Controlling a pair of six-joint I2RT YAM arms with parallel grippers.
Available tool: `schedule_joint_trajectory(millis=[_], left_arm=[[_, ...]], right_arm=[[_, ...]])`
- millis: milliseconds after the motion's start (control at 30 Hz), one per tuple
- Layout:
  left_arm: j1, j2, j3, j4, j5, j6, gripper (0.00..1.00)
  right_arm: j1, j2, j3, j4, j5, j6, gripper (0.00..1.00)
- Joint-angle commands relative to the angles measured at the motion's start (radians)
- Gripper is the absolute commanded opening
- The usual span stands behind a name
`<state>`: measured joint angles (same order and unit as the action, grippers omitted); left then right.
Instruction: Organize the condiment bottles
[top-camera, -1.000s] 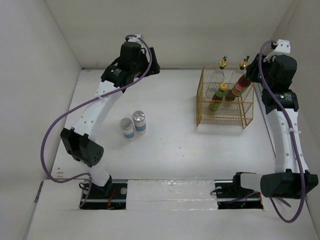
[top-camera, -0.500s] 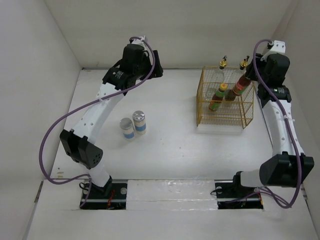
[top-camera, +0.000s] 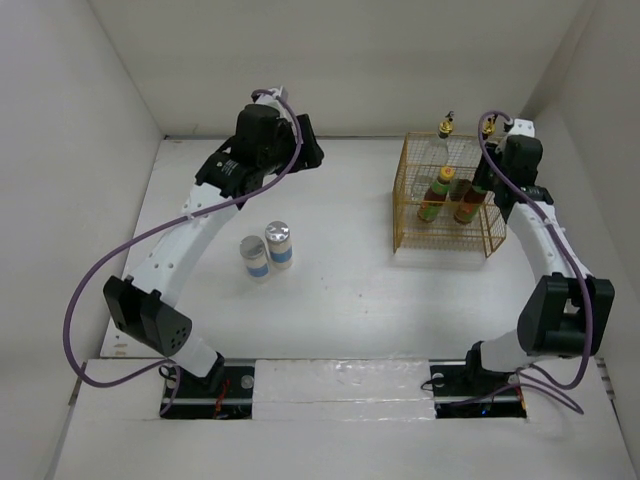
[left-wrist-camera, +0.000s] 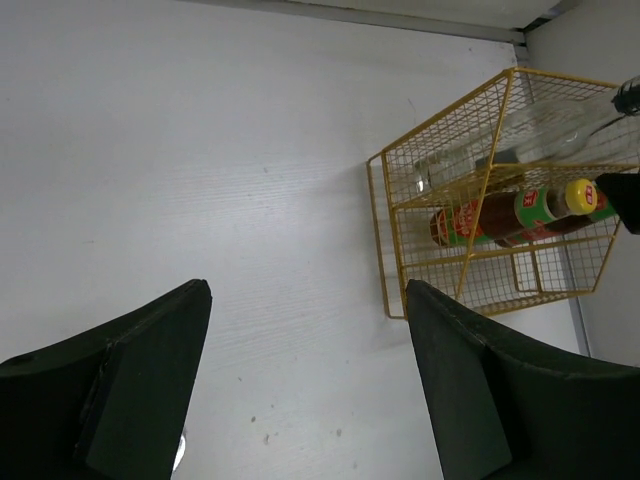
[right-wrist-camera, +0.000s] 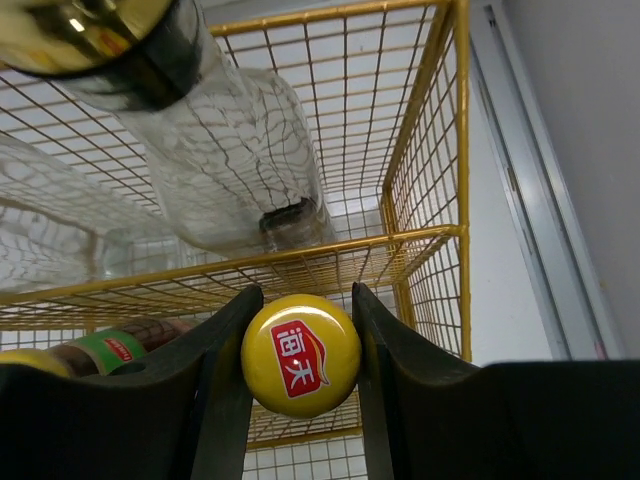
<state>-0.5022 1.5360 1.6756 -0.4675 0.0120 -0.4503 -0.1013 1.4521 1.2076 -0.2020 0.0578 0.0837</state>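
A yellow wire basket (top-camera: 445, 238) stands at the back right. Two clear glass bottles with gold stoppers (top-camera: 447, 128) (top-camera: 488, 127) stand at its far side. One green-and-red-labelled sauce bottle (top-camera: 433, 197) stands inside. My right gripper (top-camera: 478, 187) is shut on the yellow cap (right-wrist-camera: 301, 355) of the second sauce bottle (top-camera: 467, 206), held upright inside the basket next to the first. Two silver-lidded blue-and-white jars (top-camera: 254, 257) (top-camera: 280, 245) stand on the table at left centre. My left gripper (top-camera: 308, 150) is open and empty, high above the back of the table; its wrist view shows the basket (left-wrist-camera: 392, 232) far off.
White walls close in the table at the back and on both sides. The basket sits near the right wall. The left arm arches over the table's left half, above the jars.
My right gripper has moved left and down, lowering the second sauce bottle into the basket beside the first. My left arm has shifted slightly.
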Motion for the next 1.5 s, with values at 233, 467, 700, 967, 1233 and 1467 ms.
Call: schedule_joint_trajectory(millis=[233,467,700,967,1233,1467], left_arm=[[0.002,-0.059,-0.001,0.05,-0.021,0.002,0.76],[0.002,-0.05,0.084,0.018,-0.09,0.047,0.78],[0.002,-0.05,0.114,0.009,-0.11,0.056,0.79],[0.002,-0.05,0.222,-0.011,-0.198,0.075,0.66],[0.042,-0.069,0.251,-0.022,-0.228,0.075,0.69],[0.042,-0.07,0.299,-0.031,-0.244,0.075,0.77]], right_arm=[[0.051,0.021,-0.023,0.173,0.06,-0.001,0.38],[0.051,-0.051,-0.033,0.151,0.094,-0.001,0.67],[0.084,-0.237,0.001,0.113,0.12,-0.01,0.76],[0.471,-0.291,-0.054,0.124,-0.186,-0.056,0.0],[0.839,-0.008,-0.022,0.185,-0.315,-0.13,0.85],[0.942,0.249,0.142,0.185,-0.34,-0.173,0.97]])
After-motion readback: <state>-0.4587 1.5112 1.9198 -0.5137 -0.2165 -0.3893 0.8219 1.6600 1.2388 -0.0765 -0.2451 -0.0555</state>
